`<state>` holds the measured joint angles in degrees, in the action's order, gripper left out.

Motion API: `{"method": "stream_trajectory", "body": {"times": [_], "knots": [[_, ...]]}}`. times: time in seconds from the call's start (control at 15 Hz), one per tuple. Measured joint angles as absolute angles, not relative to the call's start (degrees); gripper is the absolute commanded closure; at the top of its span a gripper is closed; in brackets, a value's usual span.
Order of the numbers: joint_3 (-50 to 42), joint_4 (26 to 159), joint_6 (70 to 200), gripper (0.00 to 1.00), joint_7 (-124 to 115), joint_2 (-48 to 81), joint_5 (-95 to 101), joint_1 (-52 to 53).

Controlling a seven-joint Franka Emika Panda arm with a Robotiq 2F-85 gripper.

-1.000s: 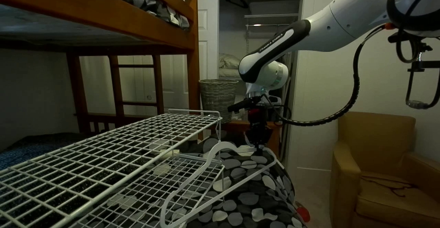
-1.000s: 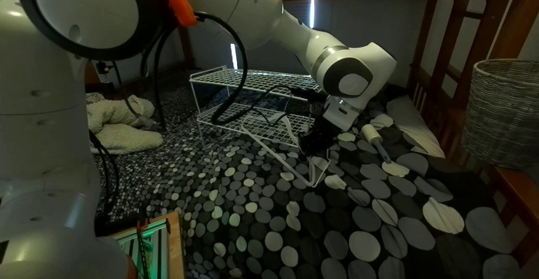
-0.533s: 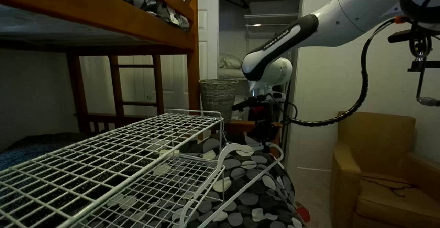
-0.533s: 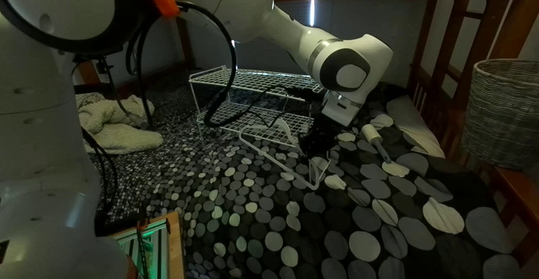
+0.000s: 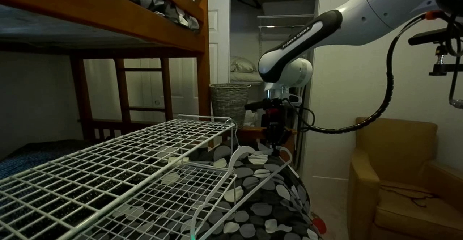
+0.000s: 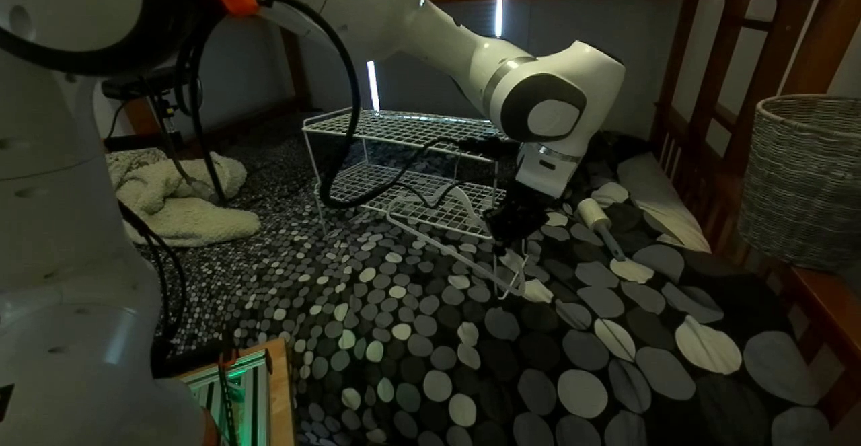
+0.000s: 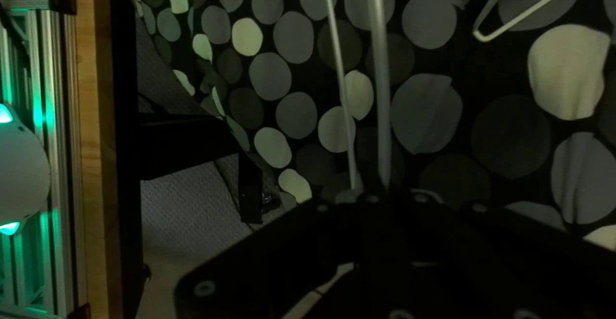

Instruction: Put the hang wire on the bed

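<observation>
The hang wire is a white clothes hanger (image 5: pixel 235 156); it also shows in an exterior view (image 6: pixel 447 250). My gripper (image 5: pixel 274 148) is shut on one shoulder of it and holds it tilted above the bed (image 6: pixel 551 345), by the wire rack. In the wrist view two white bars of the hang wire (image 7: pixel 380 78) run up from the closed fingertips (image 7: pixel 378 191). Its thin hook overlaps the corner of the rack's upper shelf in an exterior view; I cannot tell whether they touch. The gripper (image 6: pixel 499 247) is dark, and the exact grip point is hard to see.
A large two-tier white wire grid rack (image 5: pixel 119 167) stands on the bed beside the gripper. A white-headed roller (image 6: pixel 593 214) lies beyond the gripper. A wicker basket (image 6: pixel 800 183), cream blanket (image 6: pixel 202 220), upper bunk (image 5: pixel 144 22) and armchair (image 5: pixel 396 149) are around.
My gripper has moved slightly away from the rack and a little up, carrying the hang wire. The hang wire has shifted and turned slightly with it. The rack has not moved.
</observation>
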<state>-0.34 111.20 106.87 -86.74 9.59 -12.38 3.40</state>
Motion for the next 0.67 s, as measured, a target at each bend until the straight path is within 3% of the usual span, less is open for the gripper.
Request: {"method": "stream_trajectory", "body": {"times": [0.67], "knots": [[-0.29, 113.20, 106.11, 0.99, -76.97, 7.22, -13.19, 2.96]]}}
